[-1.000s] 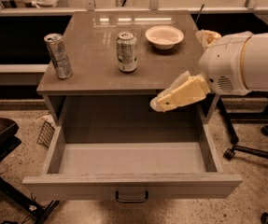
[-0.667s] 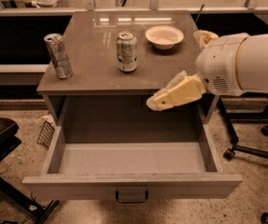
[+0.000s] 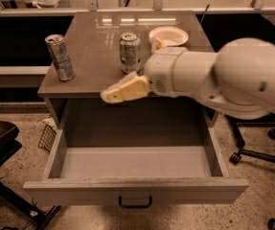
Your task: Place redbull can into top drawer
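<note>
One redbull can (image 3: 59,57) stood near the tabletop's left edge, gripper (image 3: 108,96) held over the front edge, well apart, its opening not discernible.

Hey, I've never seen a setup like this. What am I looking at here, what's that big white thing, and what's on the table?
That big white shape is a robot's arm, filmed by one camera looking down on a small table. Its cream tip is the pincer, the grasping part; it hovers at the table's front edge, above the open top drawer, holding nothing visible. On the table stand a slim redbull can at left, a wider can mid-table, and a pale bowl farther back.
</note>
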Tool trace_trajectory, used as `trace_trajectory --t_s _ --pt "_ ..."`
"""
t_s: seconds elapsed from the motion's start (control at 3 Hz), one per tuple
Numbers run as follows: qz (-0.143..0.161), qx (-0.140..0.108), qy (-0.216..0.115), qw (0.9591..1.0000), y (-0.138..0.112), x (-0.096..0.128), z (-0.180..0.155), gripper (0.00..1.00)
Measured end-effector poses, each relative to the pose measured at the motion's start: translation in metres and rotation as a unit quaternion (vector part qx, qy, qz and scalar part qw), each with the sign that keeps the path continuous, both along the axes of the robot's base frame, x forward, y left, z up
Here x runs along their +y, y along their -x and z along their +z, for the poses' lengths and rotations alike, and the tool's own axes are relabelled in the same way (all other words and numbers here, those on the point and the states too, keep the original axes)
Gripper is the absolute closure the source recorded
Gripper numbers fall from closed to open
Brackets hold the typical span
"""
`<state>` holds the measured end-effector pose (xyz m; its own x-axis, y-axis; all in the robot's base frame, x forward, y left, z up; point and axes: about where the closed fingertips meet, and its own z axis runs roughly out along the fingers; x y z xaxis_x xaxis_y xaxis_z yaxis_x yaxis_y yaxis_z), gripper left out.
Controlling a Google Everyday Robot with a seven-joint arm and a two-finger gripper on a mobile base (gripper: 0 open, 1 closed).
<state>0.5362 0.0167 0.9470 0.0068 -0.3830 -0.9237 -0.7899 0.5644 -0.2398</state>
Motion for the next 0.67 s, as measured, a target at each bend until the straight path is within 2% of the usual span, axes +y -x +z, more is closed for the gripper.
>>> trace_trajectory --t_s 0.33,0.67 --pt "0.022 -0.029 -0.07 0.9969 -0.036 0.053 0.006 0.0" --pt "0.05 -0.049 -0.119 0.9905 -0.058 0.101 0.017 0.0"
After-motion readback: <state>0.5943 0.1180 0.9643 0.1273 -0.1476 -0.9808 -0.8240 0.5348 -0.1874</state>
